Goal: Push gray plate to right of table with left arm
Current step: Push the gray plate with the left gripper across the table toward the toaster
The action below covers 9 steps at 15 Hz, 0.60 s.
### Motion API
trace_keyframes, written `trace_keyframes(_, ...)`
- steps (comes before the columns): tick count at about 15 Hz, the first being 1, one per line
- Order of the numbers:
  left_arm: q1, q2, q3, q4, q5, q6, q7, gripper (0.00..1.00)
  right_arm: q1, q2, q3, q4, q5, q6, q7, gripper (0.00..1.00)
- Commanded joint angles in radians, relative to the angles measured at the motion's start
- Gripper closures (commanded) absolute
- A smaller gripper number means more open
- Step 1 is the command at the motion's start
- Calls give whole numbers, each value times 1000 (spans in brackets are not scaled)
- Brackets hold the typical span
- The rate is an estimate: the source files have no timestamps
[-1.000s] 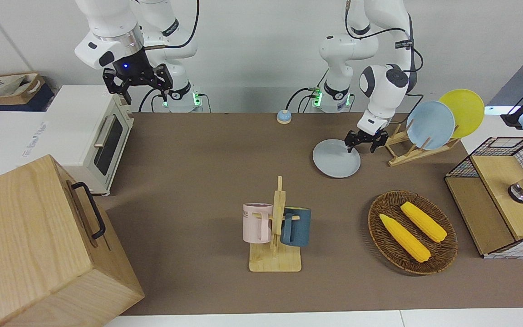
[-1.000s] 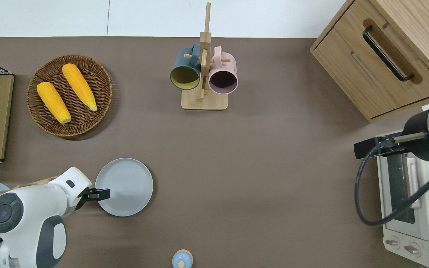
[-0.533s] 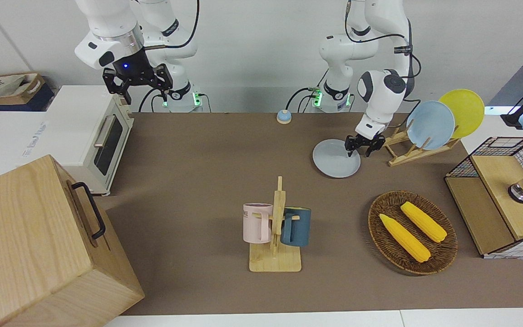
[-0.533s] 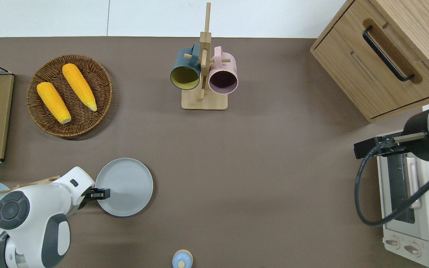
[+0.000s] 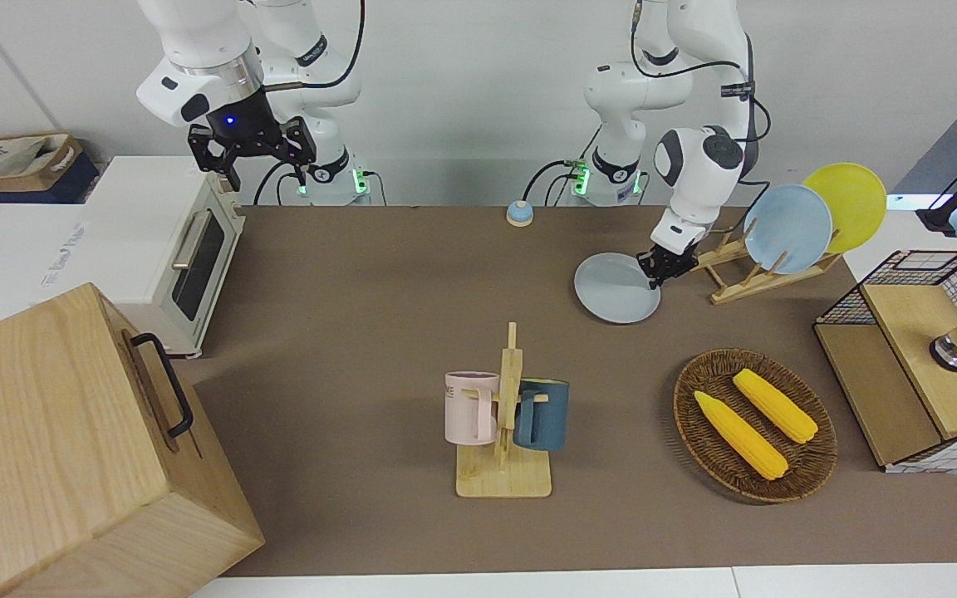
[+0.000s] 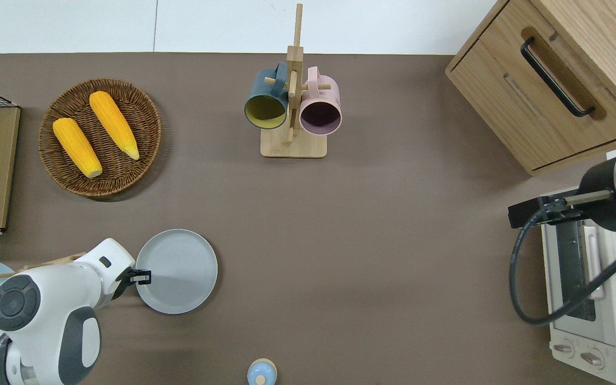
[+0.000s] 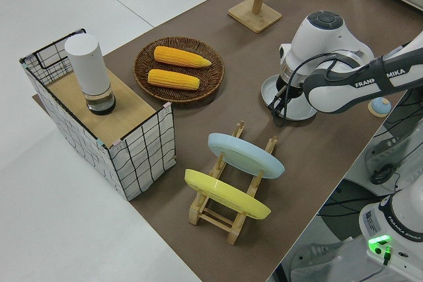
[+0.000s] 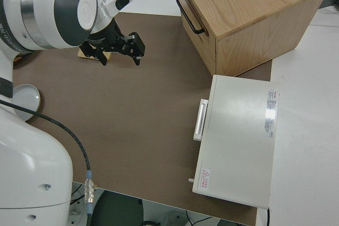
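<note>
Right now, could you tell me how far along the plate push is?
Done: the left gripper is down at the plate rim on the left arm's side. In hand: the push is barely begun, with the plate near the dish rack. Left: nearly the whole slide across the table toward the toaster oven. The right arm is parked.

The gray plate [image 6: 176,271] is plain pale gray-blue on the brown table [image 6: 372,240]. Two yellow corn cobs [image 6: 94,132] lie in a dark brown woven basket [image 6: 142,160]. A pink mug [image 6: 320,108] and a dark blue mug [image 6: 266,104] hang on the light wooden mug rack [image 6: 293,144].
</note>
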<state>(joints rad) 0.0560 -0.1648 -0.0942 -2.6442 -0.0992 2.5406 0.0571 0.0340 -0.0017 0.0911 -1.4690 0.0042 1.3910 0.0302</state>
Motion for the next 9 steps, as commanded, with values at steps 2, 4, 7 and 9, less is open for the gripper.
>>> trace_keyframes(2,-37,22,4,-14,-11,26,-17,1000,-11,-8,6,1,8,-12,-3,17)
trace_keyframes(4,-96,41,5,-10,-43,32,-60,1000,-11,-8,6,-1,8,-12,-1,17)
trace_keyframes(7,-168,94,1,27,-47,36,-141,1000,-11,-8,6,-1,8,-12,-3,17)
trace_keyframes(9,-250,134,-1,65,-47,36,-236,1000,-11,-8,6,-1,8,-12,-3,17)
